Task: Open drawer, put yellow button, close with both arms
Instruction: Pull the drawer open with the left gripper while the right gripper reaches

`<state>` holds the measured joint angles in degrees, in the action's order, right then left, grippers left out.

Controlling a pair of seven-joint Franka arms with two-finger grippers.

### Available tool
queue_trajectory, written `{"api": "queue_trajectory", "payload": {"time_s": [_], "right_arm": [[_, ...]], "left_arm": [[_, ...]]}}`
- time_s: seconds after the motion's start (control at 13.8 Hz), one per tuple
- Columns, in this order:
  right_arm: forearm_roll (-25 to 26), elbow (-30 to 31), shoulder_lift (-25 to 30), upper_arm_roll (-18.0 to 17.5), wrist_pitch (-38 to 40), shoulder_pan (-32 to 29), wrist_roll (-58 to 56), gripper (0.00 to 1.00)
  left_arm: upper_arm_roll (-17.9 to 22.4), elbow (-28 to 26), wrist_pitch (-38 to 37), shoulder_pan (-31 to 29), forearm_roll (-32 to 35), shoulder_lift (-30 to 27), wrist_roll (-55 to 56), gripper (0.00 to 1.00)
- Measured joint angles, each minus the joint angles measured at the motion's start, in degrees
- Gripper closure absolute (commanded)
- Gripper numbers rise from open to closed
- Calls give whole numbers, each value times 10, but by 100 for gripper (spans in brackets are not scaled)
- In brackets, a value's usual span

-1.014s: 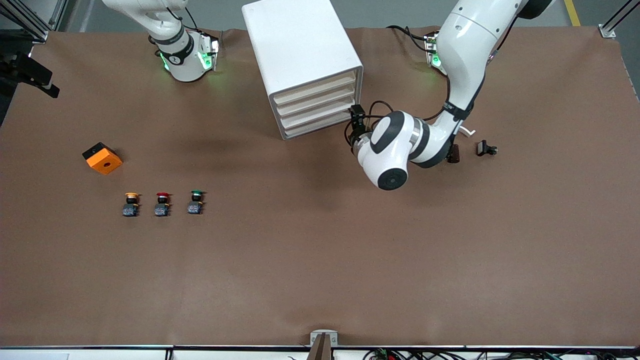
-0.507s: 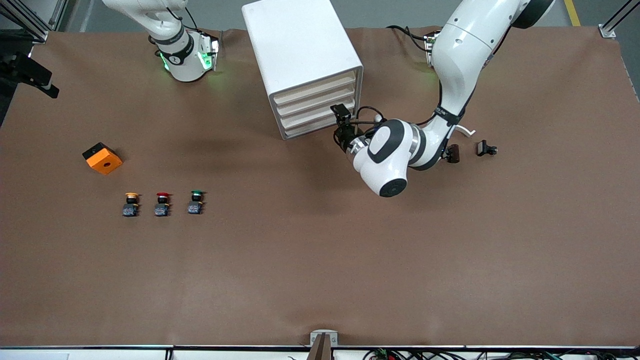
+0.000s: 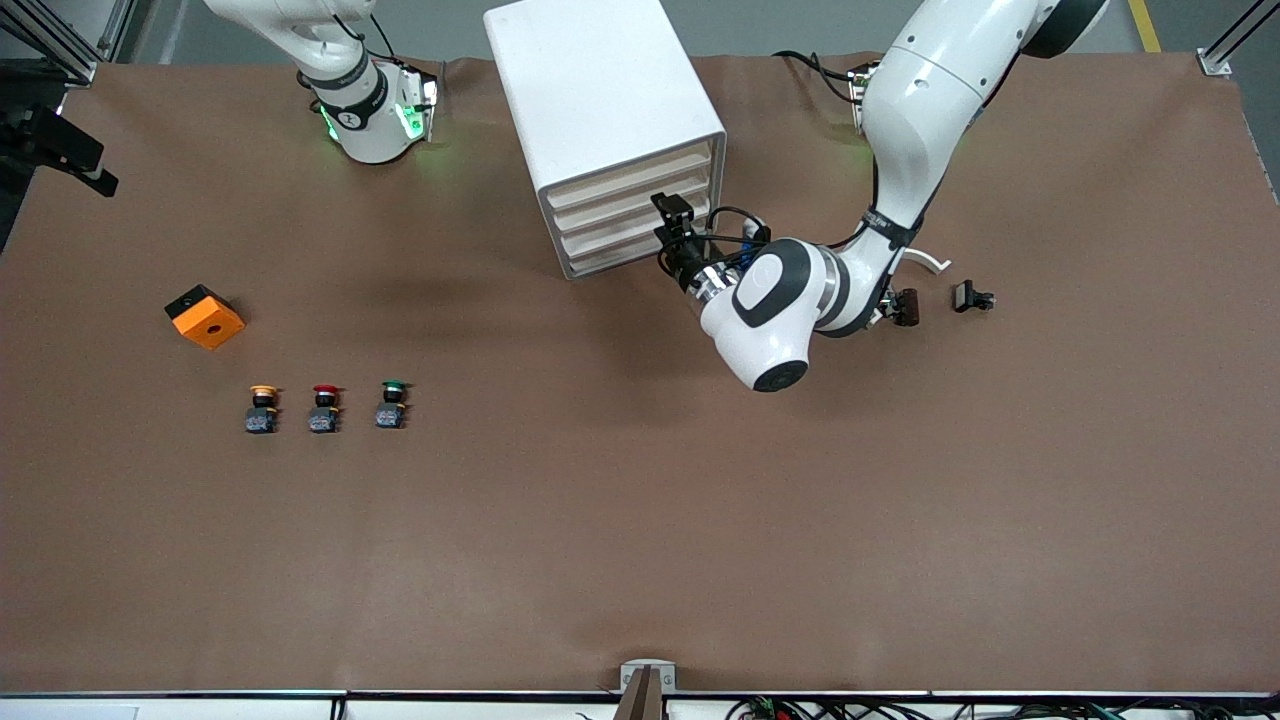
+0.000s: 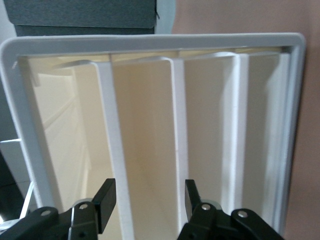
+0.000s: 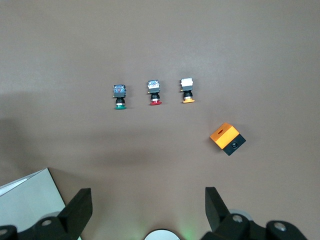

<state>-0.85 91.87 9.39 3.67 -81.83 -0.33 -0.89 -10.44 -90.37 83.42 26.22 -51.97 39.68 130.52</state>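
**Drawer not yet opened; button untouched**

All four cream-fronted drawers of the tall white boxy cabinet shut, topmost drawer included. Left gripper at the drawer fronts, jaws part-open astride one front's edge, no firm grip evident. Right gripper waiting high over the table, jaws wide, empty. Yellow-capped push-button well apart from cabinet, beside red and green ones; everything left. Only left wrist view shows jaw placement; only right wrist view shows right jaws.

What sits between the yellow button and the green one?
The red button stands between the yellow button and the green button, in one row; the front view shows it.
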Motion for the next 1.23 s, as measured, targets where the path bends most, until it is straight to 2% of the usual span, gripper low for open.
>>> {"api": "queue_trajectory", "payload": {"time_s": [0.51,0.72,0.87,0.94,1.23], "right_arm": [[0,0,0,0,0,0,0,0],[0,2,0,0,0,0,0,0],[0,3,0,0,-1,0,0,0],[0,3,0,0,-1,0,0,0],[0,3,0,0,-1,0,0,0]], "left_arm": [[-2,0,-27,27,-20,21,27,37],[-2,0,-32,39,-21,25,40,62],[-2,0,-33,42,-22,26,47,85],[-2,1,-39,42,-27,26,50,90],[-2,6,-55,41,-35,26,73,94]]}}
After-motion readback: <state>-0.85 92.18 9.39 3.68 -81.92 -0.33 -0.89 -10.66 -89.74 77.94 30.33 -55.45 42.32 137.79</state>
